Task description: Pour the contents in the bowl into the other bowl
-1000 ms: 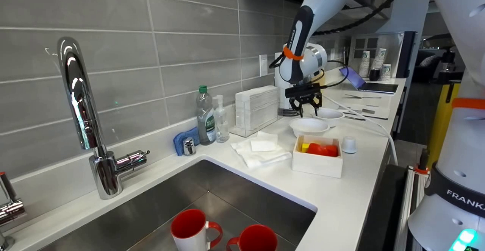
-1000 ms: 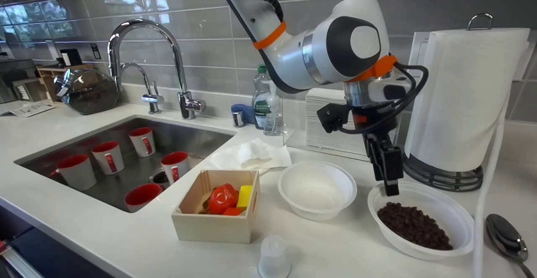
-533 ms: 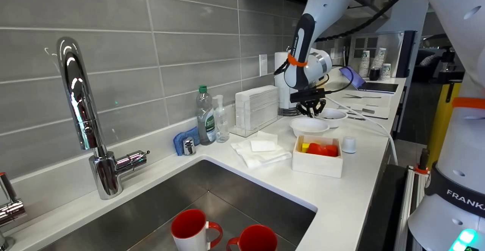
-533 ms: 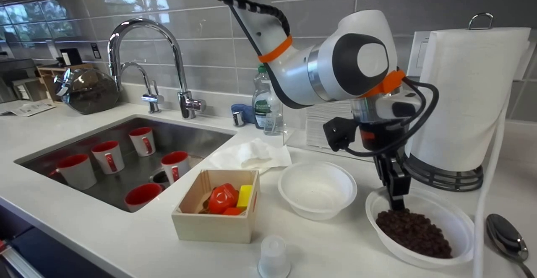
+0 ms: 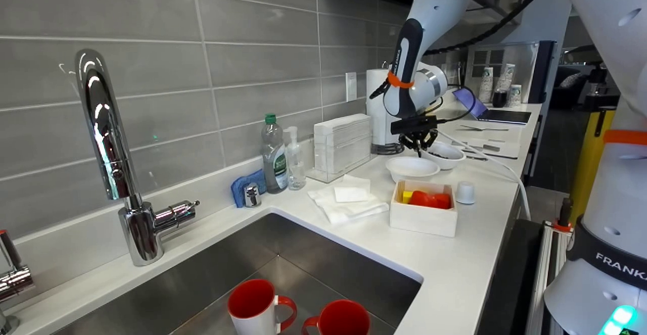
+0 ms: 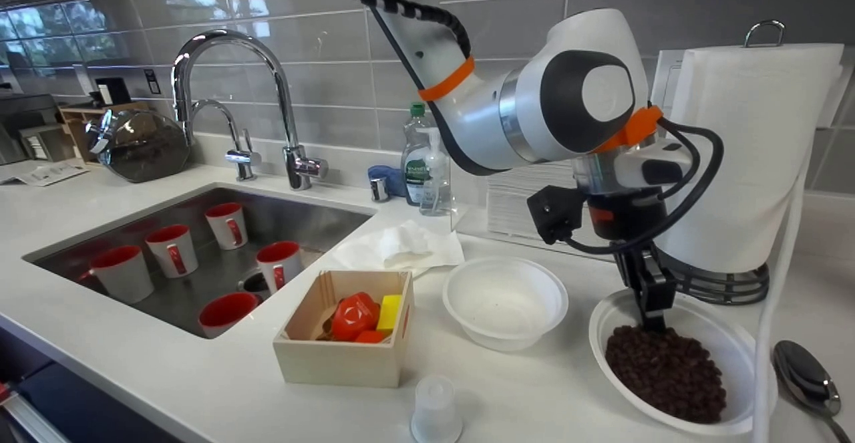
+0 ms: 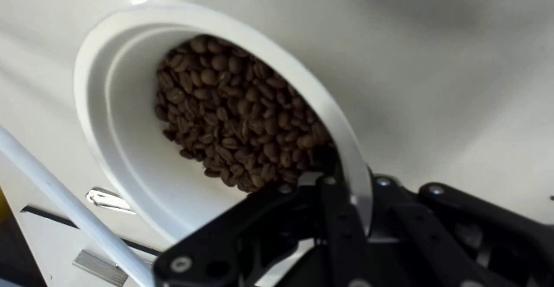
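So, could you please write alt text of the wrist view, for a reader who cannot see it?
A white bowl of brown coffee beans, seen from above, with a black gripper shut on its rim at lower right. A white cable crosses the lower left.

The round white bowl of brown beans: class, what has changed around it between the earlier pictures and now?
The black gripper has come down and closed its open jaws on the rim of the bowl of brown beans, which has shifted slightly right in an exterior view and looks tilted. The other round white bowl and the pale rectangular wooden box stayed as they were.
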You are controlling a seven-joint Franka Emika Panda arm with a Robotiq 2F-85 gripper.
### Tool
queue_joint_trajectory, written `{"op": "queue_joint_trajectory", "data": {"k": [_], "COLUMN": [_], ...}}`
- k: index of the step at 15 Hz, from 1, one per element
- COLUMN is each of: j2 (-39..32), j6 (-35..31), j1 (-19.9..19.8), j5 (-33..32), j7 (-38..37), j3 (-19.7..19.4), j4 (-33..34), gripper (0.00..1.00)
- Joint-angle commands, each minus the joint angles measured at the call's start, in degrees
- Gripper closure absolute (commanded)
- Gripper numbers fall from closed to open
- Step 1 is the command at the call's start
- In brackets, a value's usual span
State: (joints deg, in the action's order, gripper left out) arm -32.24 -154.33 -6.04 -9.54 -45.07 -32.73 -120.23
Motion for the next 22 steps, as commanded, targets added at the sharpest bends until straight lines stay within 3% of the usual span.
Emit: {"op": "queue_joint_trajectory", "data": {"k": [1, 11, 15, 22], "j2": [4.41, 12.90, 18.45, 20.55], "j6": [3.72, 20.90, 26.16, 24.59], "j1": [2.87, 5.36, 5.58, 4.08], "j5": [-1.27, -10.31, -14.61, -15.57], "j7": [0.26, -2.42, -3.56, -6.50], "j3": [-1.43, -0.77, 3.35, 12.34], "j4": [-0.73, 0.85, -0.75, -6.17], "gripper": [1.00, 1.00, 1.00, 1.00]}}
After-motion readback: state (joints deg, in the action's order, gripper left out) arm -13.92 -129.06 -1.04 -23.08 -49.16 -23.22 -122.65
